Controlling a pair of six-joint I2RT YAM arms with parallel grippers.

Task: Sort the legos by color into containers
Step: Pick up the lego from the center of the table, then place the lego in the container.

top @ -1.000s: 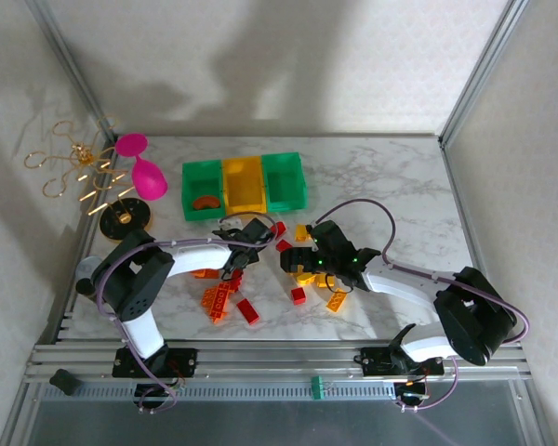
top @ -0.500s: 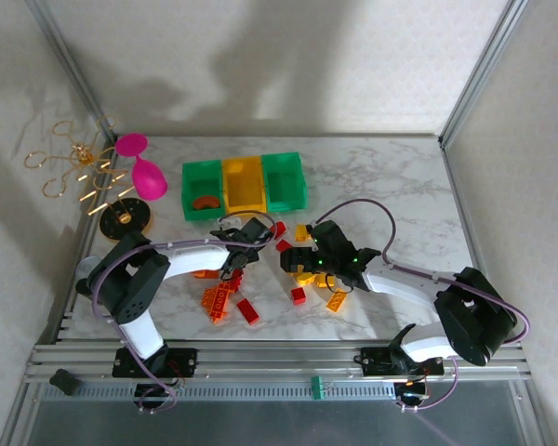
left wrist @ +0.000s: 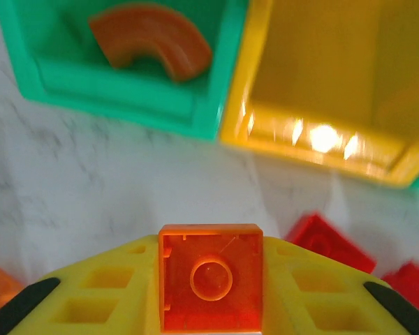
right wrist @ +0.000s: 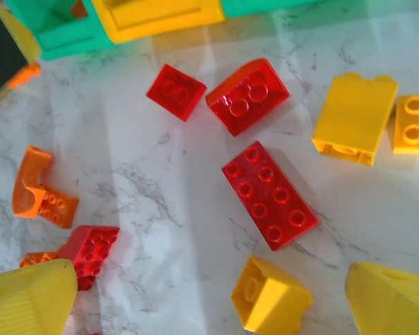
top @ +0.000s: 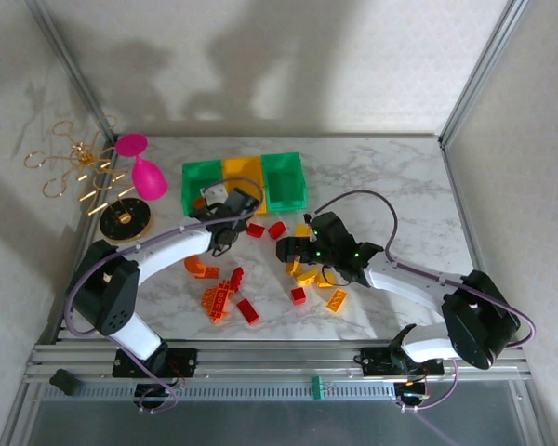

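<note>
My top camera looks down from behind the near edge, taking in the whole table (top: 391,177). My left wrist camera sits close before the bins (left wrist: 314,150); the right wrist one looks down on bricks (right wrist: 269,194). Both wrist views catch the bins' front edge.

Glossy plastic legos (right wrist: 269,194) lie on a smooth marble-patterned table (right wrist: 174,230) beside shiny plastic containers (left wrist: 314,143).
</note>
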